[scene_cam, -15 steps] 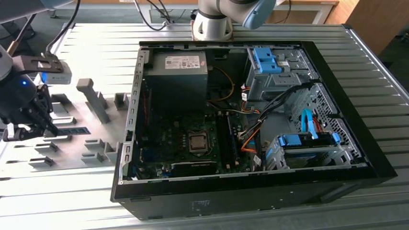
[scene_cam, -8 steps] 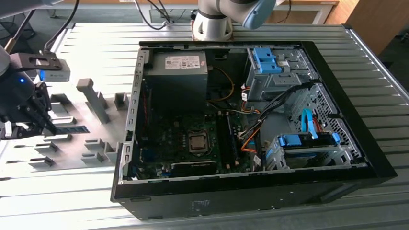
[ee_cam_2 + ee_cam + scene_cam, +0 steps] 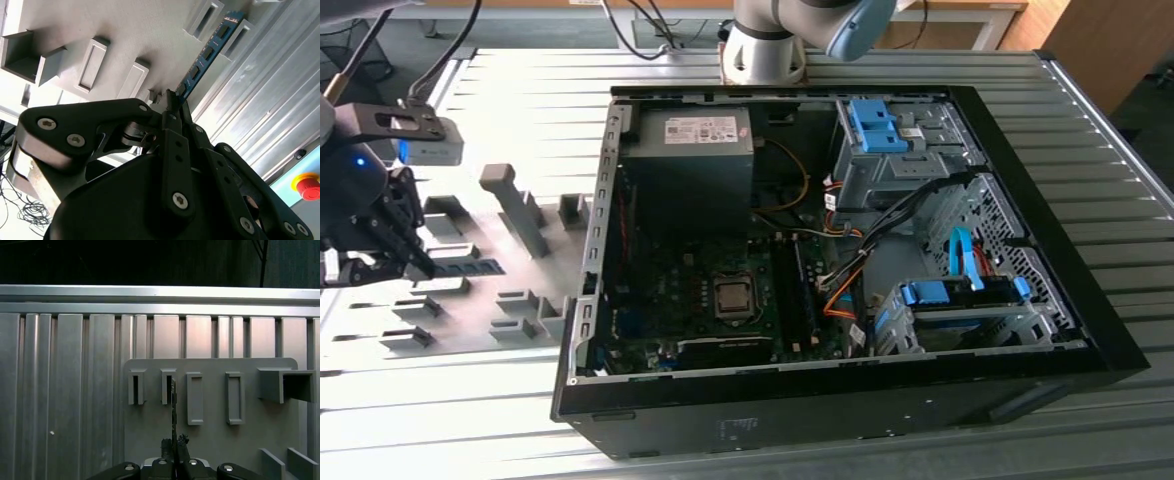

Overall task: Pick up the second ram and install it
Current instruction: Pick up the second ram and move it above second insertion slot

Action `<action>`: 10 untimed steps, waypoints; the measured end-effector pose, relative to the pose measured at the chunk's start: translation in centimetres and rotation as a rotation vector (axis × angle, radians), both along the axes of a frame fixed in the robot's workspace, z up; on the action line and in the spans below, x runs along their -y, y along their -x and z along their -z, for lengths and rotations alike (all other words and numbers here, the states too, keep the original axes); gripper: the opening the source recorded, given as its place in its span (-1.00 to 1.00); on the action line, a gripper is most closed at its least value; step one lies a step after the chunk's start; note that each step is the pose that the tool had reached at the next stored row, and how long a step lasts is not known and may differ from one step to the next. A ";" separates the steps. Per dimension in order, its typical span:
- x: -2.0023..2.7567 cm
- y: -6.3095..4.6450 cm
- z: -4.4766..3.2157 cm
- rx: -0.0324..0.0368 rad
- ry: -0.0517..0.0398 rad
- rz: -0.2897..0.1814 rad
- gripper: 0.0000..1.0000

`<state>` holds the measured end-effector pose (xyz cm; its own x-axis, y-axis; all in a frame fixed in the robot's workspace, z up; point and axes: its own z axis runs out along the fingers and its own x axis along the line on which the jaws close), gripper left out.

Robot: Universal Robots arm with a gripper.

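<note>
The second ram [image 3: 471, 267], a thin blue-green stick, is held by one end in my gripper [image 3: 411, 268] at the exterior view's left, above the grey holder plate [image 3: 520, 320]. In the second wrist view the ram [image 3: 207, 55] reaches out from the black fingertips [image 3: 170, 107], and its far end sits between two grey holder blocks [image 3: 239, 37]. I cannot tell whether it still rests in them. The first wrist view shows the ram [image 3: 173, 405] edge-on above the gripper [image 3: 174, 444]. The long black motherboard slots [image 3: 790, 290] lie inside the open computer case [image 3: 1067, 300], well to the exterior view's right of the gripper.
The case's raised silver-grey wall [image 3: 594, 250] stands between the holder plate and the motherboard. Inside are a power supply [image 3: 687, 150], blue drive cages [image 3: 961, 300] and loose cables [image 3: 854, 270]. The arm's base [image 3: 767, 45] stands behind the case. A red stop button [image 3: 307, 185] sits beyond the table.
</note>
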<state>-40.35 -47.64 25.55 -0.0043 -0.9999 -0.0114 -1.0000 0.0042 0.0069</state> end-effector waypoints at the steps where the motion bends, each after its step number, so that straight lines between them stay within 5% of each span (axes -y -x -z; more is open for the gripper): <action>1: 0.00 0.0 -0.06 0.0000 0.0000 0.000 -0.72; 10: 0.00 0.0 -0.71 0.0000 0.0000 0.000 -0.72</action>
